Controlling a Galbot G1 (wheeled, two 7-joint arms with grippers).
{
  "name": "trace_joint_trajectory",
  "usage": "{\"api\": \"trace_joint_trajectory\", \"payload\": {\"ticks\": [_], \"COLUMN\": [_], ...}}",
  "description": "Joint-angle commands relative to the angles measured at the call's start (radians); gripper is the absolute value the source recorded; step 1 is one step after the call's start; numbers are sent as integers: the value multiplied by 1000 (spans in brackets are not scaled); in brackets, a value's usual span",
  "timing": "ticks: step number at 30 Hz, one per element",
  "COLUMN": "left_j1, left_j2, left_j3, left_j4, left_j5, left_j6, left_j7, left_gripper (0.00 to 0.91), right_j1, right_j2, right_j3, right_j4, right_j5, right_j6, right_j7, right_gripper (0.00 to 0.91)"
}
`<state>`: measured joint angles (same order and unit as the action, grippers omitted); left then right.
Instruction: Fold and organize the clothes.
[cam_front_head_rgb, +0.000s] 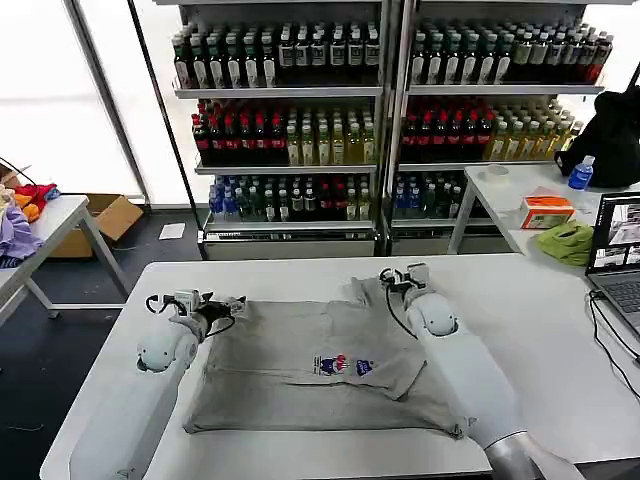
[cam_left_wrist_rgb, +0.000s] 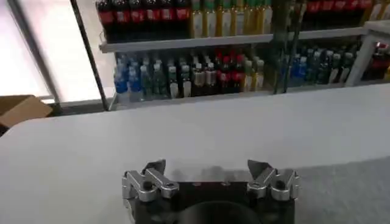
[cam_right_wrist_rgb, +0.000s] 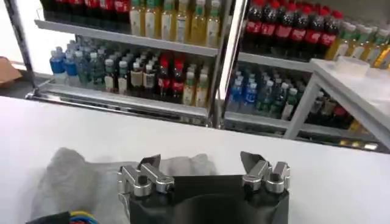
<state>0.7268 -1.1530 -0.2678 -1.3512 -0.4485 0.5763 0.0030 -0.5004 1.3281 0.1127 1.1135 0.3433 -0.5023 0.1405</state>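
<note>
A light grey shirt (cam_front_head_rgb: 325, 365) of soft cotton lies spread flat in the lower centre of the head view, on a white table (cam_front_head_rgb: 540, 340). Its cloth is matte and gently rumpled, with a fold edge running across the lower body and a small multicoloured print (cam_front_head_rgb: 344, 365) near the middle. One sleeve is bunched at the upper right of the garment.

The left gripper (cam_front_head_rgb: 228, 306) sits at the shirt's upper left corner, its fingers spread apart and holding nothing. The right gripper (cam_front_head_rgb: 403, 278) sits at the bunched sleeve on the upper right, likewise released and empty.

The left wrist view shows what the head view cannot: the left gripper (cam_left_wrist_rgb: 209, 172) with its two grey metal fingertips (cam_left_wrist_rgb: 153, 168) parted over bare tabletop, the grey cloth (cam_left_wrist_rgb: 347, 192) at the frame's lower right. The right wrist view shows the right gripper (cam_right_wrist_rgb: 200, 165) parted just over a soft crumpled mound of the shirt (cam_right_wrist_rgb: 67, 179).

Behind, across the upper part of the head view, stand shelves of bottled drinks (cam_front_head_rgb: 290, 110). At the right edge a lime-green cloth lump (cam_front_head_rgb: 566, 242) rests on a second table (cam_front_head_rgb: 505, 200).
</note>
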Motion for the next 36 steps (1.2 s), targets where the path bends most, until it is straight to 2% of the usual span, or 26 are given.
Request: {"api": "trace_joint_trajectory", "payload": {"ticks": [1, 10, 12, 13, 14, 16, 17, 18, 20, 21, 22, 25, 36], "left_j1": [13, 31, 32, 33, 35, 38, 44, 46, 51, 53, 54, 53, 50], "left_j2": [4, 6, 4, 3, 3, 1, -2, -3, -2, 0, -1, -11, -31], "left_j3": [0, -13, -11, -11, -10, -8, -9, -10, -5, -2, -1, -5, -16], "left_j4": [-16, -20, -20, -23, -24, -31, -36, -41, -43, -42, -39, -35, -51], "left_j5": [-1, -4, -5, -5, -5, -3, -4, -4, -4, -3, -3, 0, -1], "left_j6": [1, 0, 1, 1, 1, 1, 1, 1, 1, 1, 1, 0, -7], "left_j7": [-1, 1, 1, 2, 2, 1, 1, 2, 4, 4, 4, 5, 13], "left_gripper": [907, 907, 736, 534, 232, 91, 50, 30, 0, 0, 0, 0, 0], "right_j1": [-4, -33, -35, -38, -41, -56, -63, -77, -90, -100, -104, -118, -156], "right_j2": [8, 5, 9, 11, 12, 12, 11, 10, 9, 9, 10, 13, 33], "right_j3": [2, 8, 8, 11, 15, 23, 26, 29, 33, 34, 37, 44, 71], "right_j4": [4, 23, 21, 20, 22, 32, 39, 46, 46, 47, 51, 53, 94], "right_j5": [1, 1, 1, 0, 0, 1, 2, 3, 3, 4, 7, 12, 51], "right_j6": [-3, -7, -8, -8, -7, -7, -7, -8, -5, -3, -3, 3, 57], "right_j7": [1, 2, 5, 6, 6, 6, 6, 7, 7, 8, 7, 3, 0], "right_gripper": [907, 907, 907, 907, 877, 776, 695, 655, 484, 302, 171, 0, 0]}}
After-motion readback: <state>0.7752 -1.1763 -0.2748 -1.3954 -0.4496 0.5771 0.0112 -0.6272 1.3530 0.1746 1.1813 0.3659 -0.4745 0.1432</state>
